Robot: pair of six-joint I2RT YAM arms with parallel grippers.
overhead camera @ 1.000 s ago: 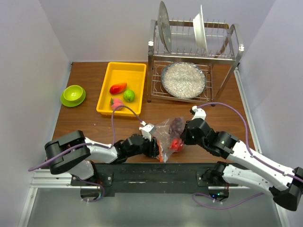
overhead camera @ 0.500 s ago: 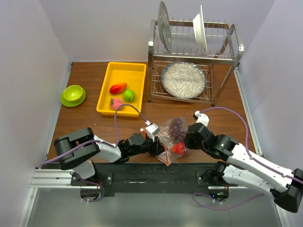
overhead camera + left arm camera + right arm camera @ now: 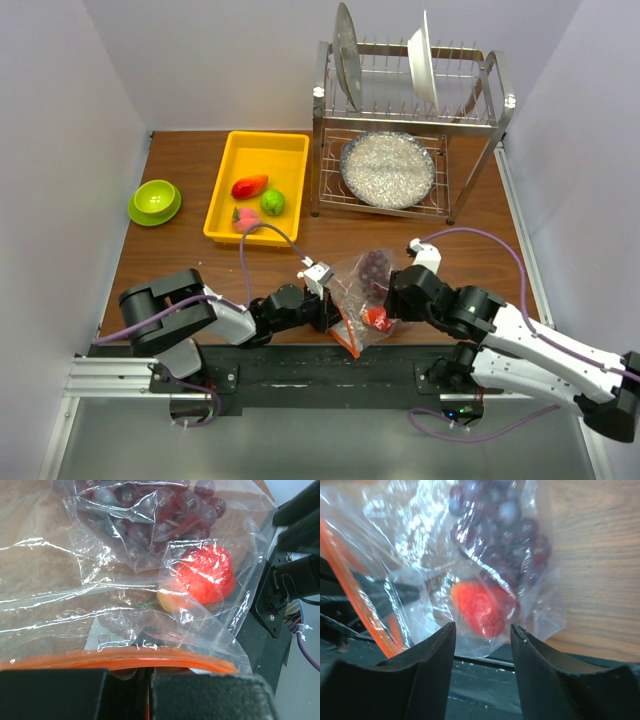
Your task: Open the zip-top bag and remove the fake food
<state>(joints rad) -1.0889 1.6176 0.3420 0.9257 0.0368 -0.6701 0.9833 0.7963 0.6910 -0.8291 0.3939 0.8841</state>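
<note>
While the left gripper clamps tight on the orange zip strip along the bottom edge of the left wrist view, the zip-top bag lies crumpled on the wooden table in the lower middle of the overhead view, between the two arms. Inside it, a dark purple grape bunch sits toward the top and a red strawberry lies just below, both behind clear plastic. The right gripper faces the bag from the right with its fingers standing apart, the strawberry showing in the gap; whether they touch the plastic I cannot tell. At upper left, a yellow tray holds an orange-red piece, a green round fruit and a pink peach, with a lime-green bowl to its left.
</note>
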